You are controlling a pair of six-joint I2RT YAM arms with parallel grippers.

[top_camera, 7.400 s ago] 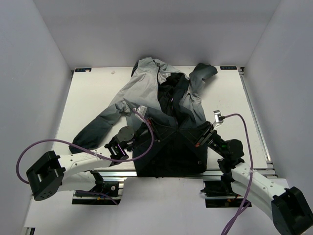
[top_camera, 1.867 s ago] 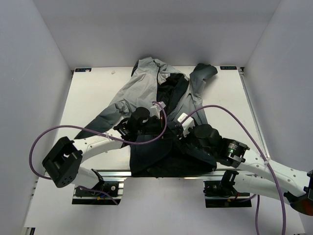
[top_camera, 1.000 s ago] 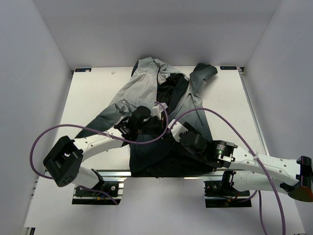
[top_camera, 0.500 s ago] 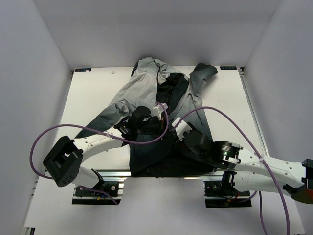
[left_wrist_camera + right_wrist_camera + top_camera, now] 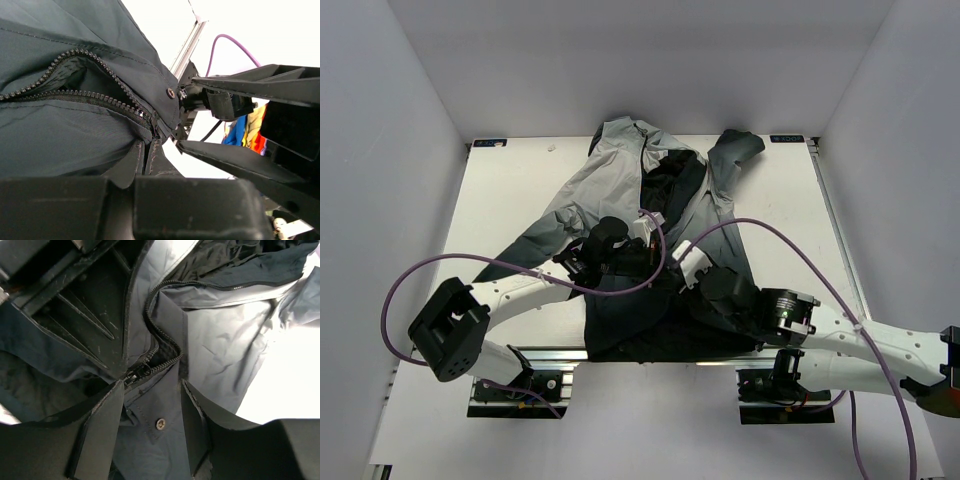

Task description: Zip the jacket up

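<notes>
A grey jacket (image 5: 610, 170) lies spread on a white table (image 5: 510, 190). Its hood is at the far edge and its dark hem is nearest the arms. Its front zipper (image 5: 167, 342) runs down the middle. Well left of the zipper, a sleeve (image 5: 515, 262) trails toward the table's left side. Just left of the zipper's lower end, the left gripper (image 5: 145, 152) is clenched on a fold of dark hem fabric. The zipper slider (image 5: 135, 374) sits low on the zipper, and the teeth part into a loop above it. Just right of the zipper, the right gripper (image 5: 151, 386) is released. Its fingers are spread either side of a fabric flap bearing a metal snap (image 5: 160, 424).
</notes>
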